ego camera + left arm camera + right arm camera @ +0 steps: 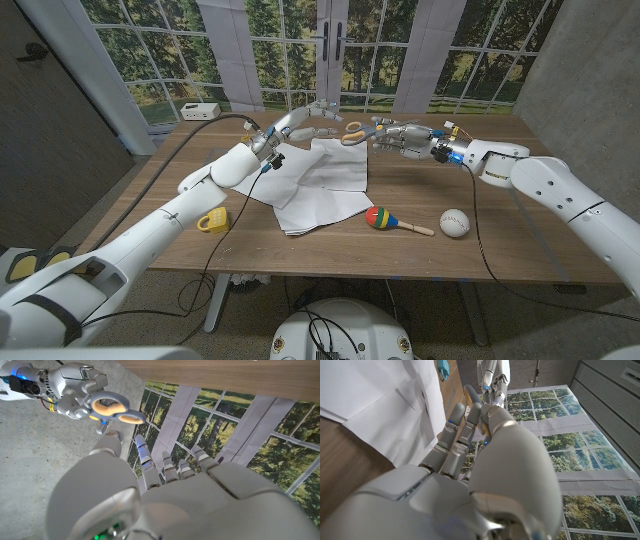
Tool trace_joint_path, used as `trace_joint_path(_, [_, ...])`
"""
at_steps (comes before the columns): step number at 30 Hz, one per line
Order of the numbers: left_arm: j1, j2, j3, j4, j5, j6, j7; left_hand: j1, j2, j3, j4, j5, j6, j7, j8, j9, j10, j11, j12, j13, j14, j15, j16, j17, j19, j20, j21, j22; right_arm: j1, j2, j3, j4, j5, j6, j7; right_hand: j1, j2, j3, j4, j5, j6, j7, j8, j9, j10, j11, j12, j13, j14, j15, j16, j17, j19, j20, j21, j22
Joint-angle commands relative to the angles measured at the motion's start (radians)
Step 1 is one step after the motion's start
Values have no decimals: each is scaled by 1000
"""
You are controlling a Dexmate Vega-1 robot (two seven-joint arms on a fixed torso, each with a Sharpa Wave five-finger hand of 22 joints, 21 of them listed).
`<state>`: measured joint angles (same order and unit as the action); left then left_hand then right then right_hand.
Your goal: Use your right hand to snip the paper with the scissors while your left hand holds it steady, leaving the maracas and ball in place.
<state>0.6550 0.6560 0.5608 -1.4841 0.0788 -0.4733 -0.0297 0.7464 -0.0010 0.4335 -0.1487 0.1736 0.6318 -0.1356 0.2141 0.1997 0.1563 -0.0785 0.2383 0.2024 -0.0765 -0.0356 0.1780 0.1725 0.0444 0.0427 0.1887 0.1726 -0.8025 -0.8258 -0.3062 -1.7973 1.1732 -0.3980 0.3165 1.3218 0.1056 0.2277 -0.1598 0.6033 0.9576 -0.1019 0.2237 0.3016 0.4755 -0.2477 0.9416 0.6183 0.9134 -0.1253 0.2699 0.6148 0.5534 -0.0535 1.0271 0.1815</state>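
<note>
The white paper (325, 185) lies creased on the wooden table (500, 250), its far edge under both hands. My right hand (405, 137) grips the orange-handled scissors (352, 133) above that far edge, handles pointing at my left hand (305, 122). The left hand hovers there with its fingers spread and nothing seen in them. In the left wrist view the scissors (112, 407) in the right hand (75, 385) hang just past my left hand's fingertips (142, 447). The maraca (382, 218) and the white ball (455, 222) lie near the front right. The paper (380, 400) shows beside my right hand (470, 470).
A yellow object (211, 221) sits at the front left near my left forearm. A white box (200, 110) stands at the back left corner. A black cable runs across the table's left side. Windows stand behind the table.
</note>
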Motion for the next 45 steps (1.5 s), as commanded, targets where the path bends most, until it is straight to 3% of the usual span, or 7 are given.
trace_joint_path(1, [-6, -1, 8, -2, 1, 6, -15, 0, -7, -6, -2, -1, -8, 2, -3, 1, -1, 1, 1, 2, 5, -16, 5, 1, 8, -3, 1, 0, 28, 5, -21, 12, -23, -4, 21, 13, -2, -5, 2, 6, 6, 1, -3, 3, 77, 84, 6, 111, 6, -114, -5, 4, -3, -72, 7, -1])
trace_joint_path(26, [-13, 5, 23, -16, 35, 28, -24, -3, -5, -22, 0, 1, 59, 32, 12, 0, 5, 0, 1, 2, 6, -16, 5, 1, 7, -2, 2, 0, 93, 1, -60, 19, -77, -27, 54, 15, -3, -7, 3, 9, 9, 3, -9, 7, 81, 87, 5, 110, 10, -113, -13, 9, -5, -73, 22, -3])
trace_joint_path(45, [-44, -22, 45, 13, 41, 0, -36, -2, -7, -29, 0, 2, 70, 25, 10, -1, 14, -2, 4, 2, 8, -16, 6, 1, 9, -4, 2, 0, 133, 14, -92, 28, -105, -38, 89, 18, -4, -8, 3, 10, 11, 3, -13, 8, 82, 87, 1, 107, 13, -113, -18, 11, -6, -73, 32, -4])
